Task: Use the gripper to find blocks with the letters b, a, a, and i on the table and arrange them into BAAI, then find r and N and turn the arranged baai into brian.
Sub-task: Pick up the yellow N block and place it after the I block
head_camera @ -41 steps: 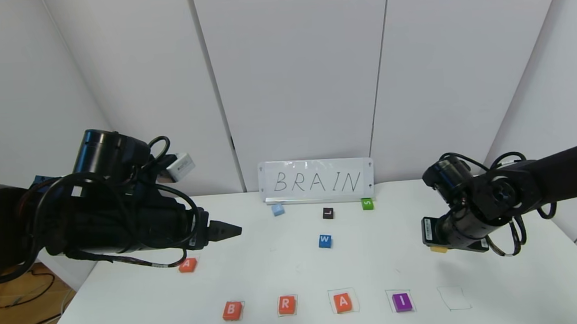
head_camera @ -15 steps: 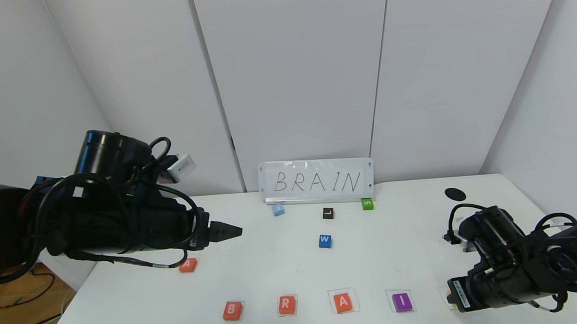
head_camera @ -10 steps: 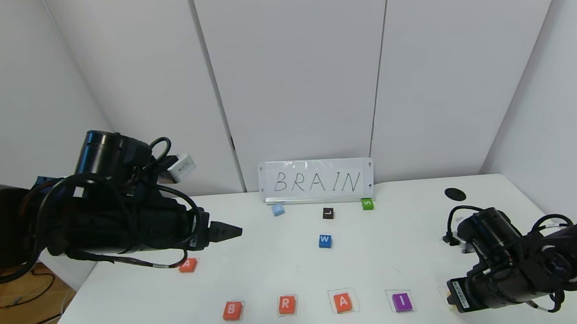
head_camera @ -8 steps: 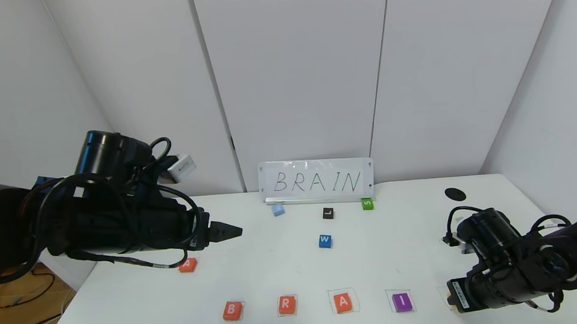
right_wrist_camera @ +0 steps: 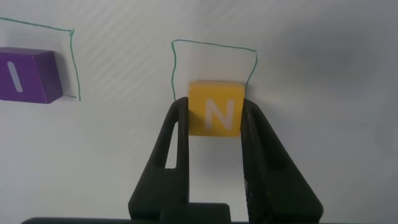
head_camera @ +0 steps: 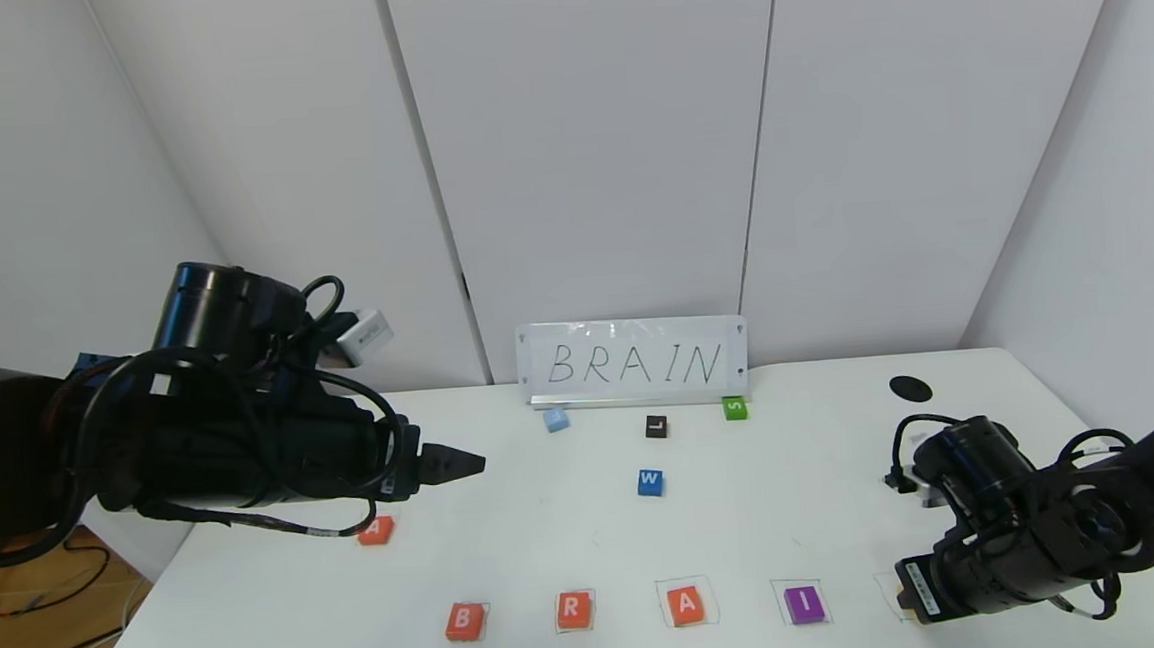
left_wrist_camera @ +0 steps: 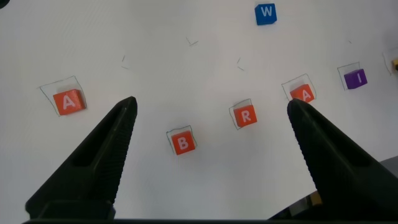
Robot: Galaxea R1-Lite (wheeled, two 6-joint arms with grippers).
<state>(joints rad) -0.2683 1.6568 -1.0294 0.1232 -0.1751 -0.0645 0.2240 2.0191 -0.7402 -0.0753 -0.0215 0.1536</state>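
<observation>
**N block pinched over last square**

You've got N (right_wrist_camera: 214,116) clamped in the right claw (right_wrist_camera: 214,134), sides pinched, hanging at the near edge of the empty pen square just past I (right_wrist_camera: 28,76). Looks light, rigid and smooth-faced, so keep the grip on opposite flat sides, low and centred, or it may twist. B (head_camera: 463,620), R (head_camera: 573,610), A (head_camera: 685,605) sit in line on the surface (head_camera: 551,546). Left claw (left_wrist_camera: 208,118) hovers spread wide, empty, above them.

On the white table (head_camera: 512,568), a front row of B (head_camera: 464,620), R (head_camera: 573,610), A (head_camera: 686,605) and purple I (head_camera: 805,604) blocks was seen; a second A block (head_camera: 375,530) lay left, with W (head_camera: 650,482), L (head_camera: 655,426), green (head_camera: 734,408) and pale blue (head_camera: 556,419) blocks behind.
</observation>
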